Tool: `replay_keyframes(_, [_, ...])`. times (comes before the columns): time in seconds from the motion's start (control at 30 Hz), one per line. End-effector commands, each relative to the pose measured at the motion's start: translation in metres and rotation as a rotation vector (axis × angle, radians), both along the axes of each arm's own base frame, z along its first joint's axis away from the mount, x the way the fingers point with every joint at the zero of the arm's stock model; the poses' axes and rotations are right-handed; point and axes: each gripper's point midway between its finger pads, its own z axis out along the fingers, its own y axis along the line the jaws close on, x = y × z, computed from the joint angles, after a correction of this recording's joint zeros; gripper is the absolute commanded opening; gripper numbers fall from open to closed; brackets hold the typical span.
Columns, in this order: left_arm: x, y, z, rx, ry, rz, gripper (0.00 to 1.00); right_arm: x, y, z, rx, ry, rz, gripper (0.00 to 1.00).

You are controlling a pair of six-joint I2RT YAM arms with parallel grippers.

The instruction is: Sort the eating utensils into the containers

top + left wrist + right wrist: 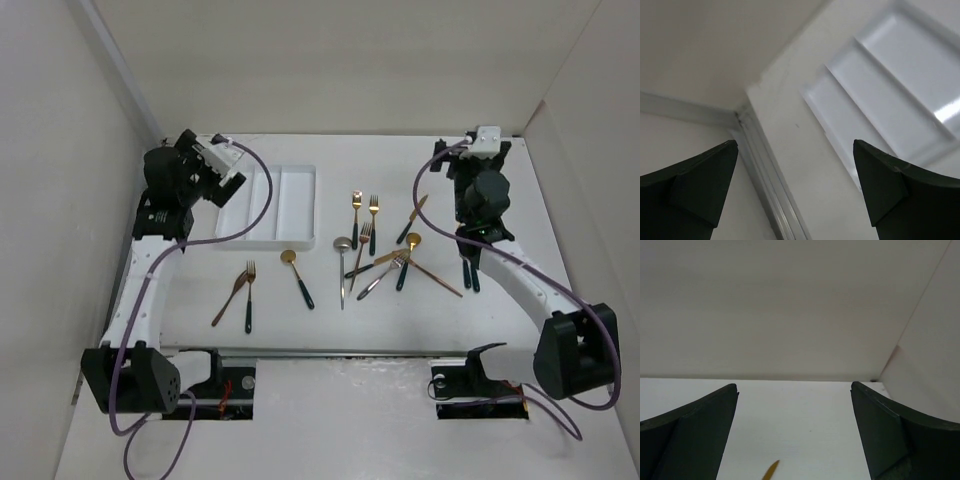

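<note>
Left end effector (795, 144) is up over the far-left part of the desk (190, 300), fingers spread wide with nothing between them. Its wrist camera looks down past both fingertips onto the tray (283, 200). The white tray sits toward the desk's far-left corner, its three long compartments lying side by side.

Over on the far right, the right end effector (794, 386) is just as wide open and carries nothing. A gold tip (771, 471) pokes in at the bottom of its wrist view.

The utensils (362, 245) are all out on the desk, off the tray. Near the front-left lie a knife and a fork side by side, with a gold spoon (297, 277) just beside them. A silver spoon (342, 266) lies at mid-desk. To its right, gold forks, a knife (412, 219) and more pieces lie close together, several crossing in a heap (393, 265). Two dark handles (468, 272) sit by the right arm.
</note>
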Motion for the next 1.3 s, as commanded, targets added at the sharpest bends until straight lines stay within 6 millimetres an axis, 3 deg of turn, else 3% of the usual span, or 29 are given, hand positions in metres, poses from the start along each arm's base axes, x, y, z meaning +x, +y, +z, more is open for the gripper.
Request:
replay_keyframes(0.0, [-0.079, 0.009, -0.149, 0.184, 0.666, -0.094, 1.00, 0.003, -0.009, 0.020, -0.198, 0.060, -0.158, 1.00])
replay_keyframes(0.1, [-0.093, 0.016, -0.178, 0.223, 0.769, -0.087, 1.00, 0.004, -0.007, 0.026, -0.201, 0.063, -0.200, 1.00])
replay_keyframes(0.2, [-0.108, 0.022, -0.202, 0.266, 0.839, -0.074, 1.00, 0.001, -0.003, 0.029, -0.009, 0.026, -0.214, 1.00])
replay_keyframes(0.23, [-0.111, 0.024, -0.203, 0.285, 0.841, -0.066, 1.00, -0.001, -0.008, 0.030, 0.056, 0.019, -0.247, 1.00])
replay_keyframes(0.4, [-0.119, 0.026, -0.203, 0.365, 0.791, -0.055, 1.00, 0.000, 0.035, 0.020, 0.023, 0.084, -0.010, 1.00])
replay_keyframes(0.43, [-0.118, 0.028, -0.200, 0.384, 0.767, -0.039, 1.00, 0.000, 0.036, 0.018, 0.028, 0.093, -0.009, 1.00])
replay_keyframes(0.5, [-0.104, 0.037, -0.167, 0.397, 0.646, 0.047, 1.00, -0.003, 0.043, 0.012, 0.028, 0.105, -0.011, 1.00])
replay_keyframes(0.6, [-0.080, 0.032, -0.098, 0.202, 0.433, 0.172, 1.00, -0.006, 0.039, 0.011, 0.037, 0.107, -0.055, 1.00])
replay_keyframes(0.67, [-0.072, 0.028, -0.074, -0.008, 0.346, 0.271, 1.00, -0.005, 0.040, 0.012, 0.040, 0.108, -0.064, 1.00])
replay_keyframes(0.7, [-0.076, 0.023, -0.074, -0.045, 0.335, 0.258, 1.00, -0.003, 0.040, 0.007, 0.027, 0.121, -0.075, 1.00])
replay_keyframes(0.83, [-0.114, 0.002, -0.130, 0.072, 0.508, 0.029, 1.00, 0.001, 0.048, 0.015, 0.024, 0.112, -0.076, 1.00])
replay_keyframes(0.87, [-0.135, 0.000, -0.159, 0.111, 0.608, 0.004, 0.96, -0.001, 0.053, 0.015, 0.010, 0.113, -0.065, 1.00])
replay_keyframes(0.93, [-0.153, 0.005, -0.186, 0.195, 0.688, 0.009, 0.90, 0.000, 0.060, 0.015, -0.013, 0.117, -0.053, 1.00])
replay_keyframes(0.97, [-0.168, 0.009, -0.211, 0.235, 0.767, 0.004, 0.87, 0.000, 0.068, 0.011, -0.019, 0.125, -0.038, 1.00])
replay_keyframes(1.03, [-0.184, 0.018, -0.236, 0.303, 0.860, 0.029, 0.78, 0.001, 0.072, 0.006, -0.032, 0.136, -0.038, 1.00])
replay_keyframes(1.13, [-0.201, 0.016, -0.256, 0.350, 0.978, 0.000, 0.75, -0.003, 0.080, 0.002, -0.036, 0.145, -0.030, 1.00])
replay_keyframes(1.27, [-0.206, 0.016, -0.272, 0.344, 1.091, 0.023, 0.73, -0.007, 0.087, -0.007, -0.046, 0.161, -0.018, 1.00])
